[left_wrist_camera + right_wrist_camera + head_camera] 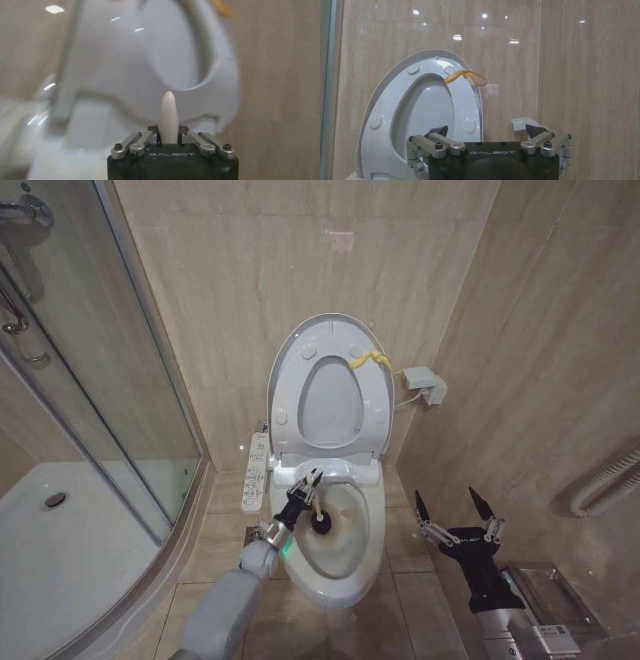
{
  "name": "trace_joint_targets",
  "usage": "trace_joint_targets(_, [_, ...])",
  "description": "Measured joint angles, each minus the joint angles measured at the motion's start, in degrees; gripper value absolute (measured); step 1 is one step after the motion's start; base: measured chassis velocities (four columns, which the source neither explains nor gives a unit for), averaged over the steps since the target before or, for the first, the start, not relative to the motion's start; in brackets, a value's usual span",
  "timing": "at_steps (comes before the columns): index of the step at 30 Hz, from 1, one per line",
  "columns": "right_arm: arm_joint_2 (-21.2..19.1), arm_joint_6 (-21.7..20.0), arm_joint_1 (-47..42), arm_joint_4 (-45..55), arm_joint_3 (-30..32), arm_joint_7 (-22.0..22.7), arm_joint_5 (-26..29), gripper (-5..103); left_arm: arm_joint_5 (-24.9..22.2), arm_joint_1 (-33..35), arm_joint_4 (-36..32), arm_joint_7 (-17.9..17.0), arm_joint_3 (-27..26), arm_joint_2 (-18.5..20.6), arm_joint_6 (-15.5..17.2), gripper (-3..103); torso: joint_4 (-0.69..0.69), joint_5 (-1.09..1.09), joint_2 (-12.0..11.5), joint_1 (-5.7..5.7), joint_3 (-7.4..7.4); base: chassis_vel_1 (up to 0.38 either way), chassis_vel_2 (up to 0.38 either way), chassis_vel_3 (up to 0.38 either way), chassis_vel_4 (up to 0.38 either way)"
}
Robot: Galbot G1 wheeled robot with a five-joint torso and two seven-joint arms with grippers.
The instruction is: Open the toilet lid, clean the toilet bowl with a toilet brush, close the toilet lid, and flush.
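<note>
Beige tiled bathroom, left hand [310, 485] grasping toilet brush [321, 520] in toilet bowl [345, 565], right hand [452, 510] released.

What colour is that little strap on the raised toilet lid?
Yellow. The strap on the toilet lid shows best in the right wrist view.

Head view high above the toilet bowl [345, 555]; both wrist views close, facing the toilet lid [420, 108].

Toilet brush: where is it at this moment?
In the head view the toilet brush is held by the left gripper, its black head down inside the toilet bowl near the back left, below the raised toilet lid.
</note>
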Motion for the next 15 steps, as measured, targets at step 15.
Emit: trace_joint_targets(15, [0.00,0.00,0.00,0.00,0.00,0.00,0.00,100,-3.45,3.35,-4.49,-8.54,1.63,1.35,4.75,22,-0.01,0.01,0.00,0.00,-0.01,0.000,0.000,0.000,0.000])
